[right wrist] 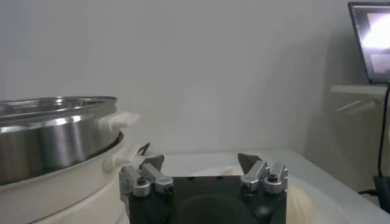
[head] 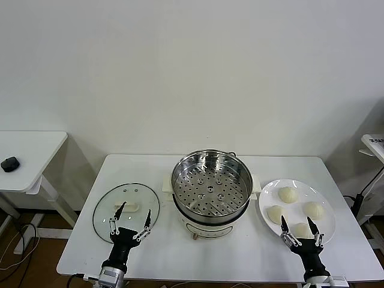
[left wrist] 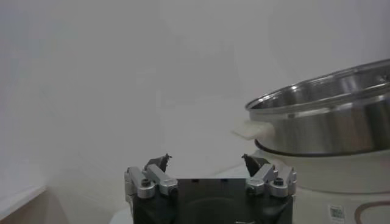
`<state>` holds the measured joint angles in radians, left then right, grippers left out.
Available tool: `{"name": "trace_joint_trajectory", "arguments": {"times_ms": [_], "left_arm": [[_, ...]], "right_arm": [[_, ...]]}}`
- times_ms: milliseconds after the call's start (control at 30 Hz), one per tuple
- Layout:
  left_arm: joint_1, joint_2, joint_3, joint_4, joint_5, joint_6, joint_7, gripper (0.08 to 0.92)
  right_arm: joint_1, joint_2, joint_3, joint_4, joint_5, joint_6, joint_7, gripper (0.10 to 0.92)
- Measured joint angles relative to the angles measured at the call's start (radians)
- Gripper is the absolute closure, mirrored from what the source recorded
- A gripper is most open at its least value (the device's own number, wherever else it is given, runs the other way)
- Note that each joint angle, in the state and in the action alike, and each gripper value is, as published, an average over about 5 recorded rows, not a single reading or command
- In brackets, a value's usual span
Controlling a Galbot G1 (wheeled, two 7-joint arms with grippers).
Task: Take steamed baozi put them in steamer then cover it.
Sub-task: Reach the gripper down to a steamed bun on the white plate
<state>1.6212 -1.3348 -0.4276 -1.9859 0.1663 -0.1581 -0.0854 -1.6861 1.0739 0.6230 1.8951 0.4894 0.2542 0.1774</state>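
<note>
One white worktop [head: 180,252], its near edge visible just above the bottom of the head view.

One steamer [head: 211,185]: a shiny perforated steel basket on a cream-white cooker base, at the worktop's centre, holding nothing. The base is mostly hidden under the basket; only part of its front panel shows.

One glass cover [head: 126,211] with a metal rim and a cream oblong handle, lying flat by the worktop's left edge, partly hidden behind the left end effector.

One white plate [head: 298,187] by the right edge, its near rim hidden behind the right end effector.

Four steamed baozi [head: 288,194] on that plate, apart from each other; the nearest one sits partly behind the right fingers.

Left end effector [head: 130,224]: fingers spread wide, holding nothing, above the near part of the cover. It is not touching the glass.

Right end effector [head: 300,229]: fingers spread wide, holding nothing, above the plate's near rim.

One small side table [head: 36,150] off to the left, carrying one dark object too small to identify.
</note>
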Motion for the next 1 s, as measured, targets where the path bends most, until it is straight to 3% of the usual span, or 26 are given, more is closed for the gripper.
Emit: {"name": "trace_joint_trajectory", "arguments": {"times_ms": [300, 633, 833, 1000], "left_arm": [[0.006, -0.001, 0.007, -0.016, 0.000, 0.000, -0.001, 0.177], [0.010, 0.000, 0.006, -0.037, -0.002, 0.003, -0.002, 0.177], [0.009, 0.001, 0.005, -0.043, -0.006, 0.003, -0.004, 0.177], [0.011, 0.001, 0.004, -0.053, -0.008, 0.004, -0.006, 0.177]], "right_arm": [[0.193, -0.087, -0.036, -0.093, 0.083, -0.078, 0.037, 0.203], [0.585, -0.203, -0.225, -0.361, 0.187, -0.132, 0.005, 0.203], [0.805, -0.279, -0.385, -0.526, 0.221, -0.159, -0.135, 0.203], [0.980, -0.348, -0.535, -0.648, 0.193, -0.186, -0.365, 0.203]]}}
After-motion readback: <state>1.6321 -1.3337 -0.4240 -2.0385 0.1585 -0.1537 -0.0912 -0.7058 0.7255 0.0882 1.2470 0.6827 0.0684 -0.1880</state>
